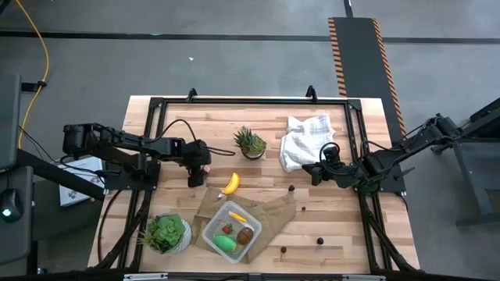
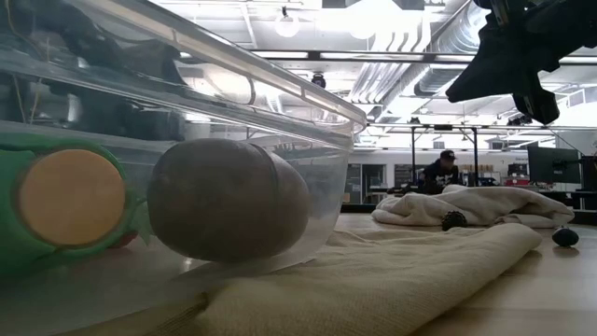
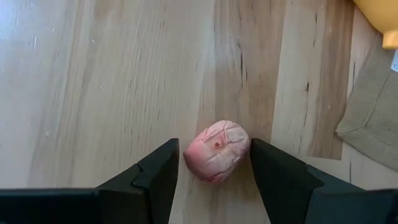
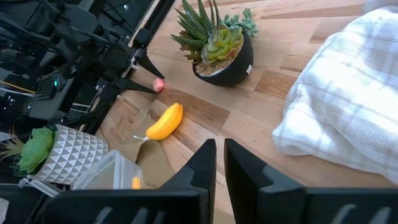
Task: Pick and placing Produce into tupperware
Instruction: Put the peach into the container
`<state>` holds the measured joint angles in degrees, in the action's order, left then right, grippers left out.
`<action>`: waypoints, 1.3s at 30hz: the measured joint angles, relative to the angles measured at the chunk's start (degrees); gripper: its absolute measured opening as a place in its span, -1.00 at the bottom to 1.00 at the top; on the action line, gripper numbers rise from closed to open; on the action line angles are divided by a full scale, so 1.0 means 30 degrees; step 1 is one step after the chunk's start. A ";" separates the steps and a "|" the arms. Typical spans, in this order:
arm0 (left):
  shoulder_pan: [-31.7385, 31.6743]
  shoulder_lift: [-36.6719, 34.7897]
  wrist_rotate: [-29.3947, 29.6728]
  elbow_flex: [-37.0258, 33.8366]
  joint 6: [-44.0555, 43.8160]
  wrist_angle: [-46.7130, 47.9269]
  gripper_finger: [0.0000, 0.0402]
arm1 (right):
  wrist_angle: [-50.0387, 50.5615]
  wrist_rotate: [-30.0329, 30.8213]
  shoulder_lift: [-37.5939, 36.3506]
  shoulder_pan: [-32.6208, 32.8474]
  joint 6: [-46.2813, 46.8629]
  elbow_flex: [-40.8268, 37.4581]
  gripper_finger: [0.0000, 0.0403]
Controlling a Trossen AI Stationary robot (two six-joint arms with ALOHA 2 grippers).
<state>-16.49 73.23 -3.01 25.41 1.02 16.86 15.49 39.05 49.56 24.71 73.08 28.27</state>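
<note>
In the left wrist view, a small pink, scored piece of produce [image 3: 217, 150] lies on the bare wooden table [image 3: 93, 81], low in the frame, directly between the spread fingers of the left gripper [image 3: 214, 165], released and not yet gripping. Its long axis runs roughly across the gap. In the high view the tupperware [image 1: 232, 232] sits lower centre, while the right gripper [image 1: 316, 170] waits nearly closed and empty beside the white cloth [image 1: 305, 138], much farther off.
</note>
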 joint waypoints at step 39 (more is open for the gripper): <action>0.1529 -0.0022 -0.4603 0.7095 -0.1021 0.5672 -0.50 | 0.0032 -0.0554 -0.0007 0.0007 -0.0337 0.0000 -0.90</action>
<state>-11.91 73.17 -16.81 46.70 -2.05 33.88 15.58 37.39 49.54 24.73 72.07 28.27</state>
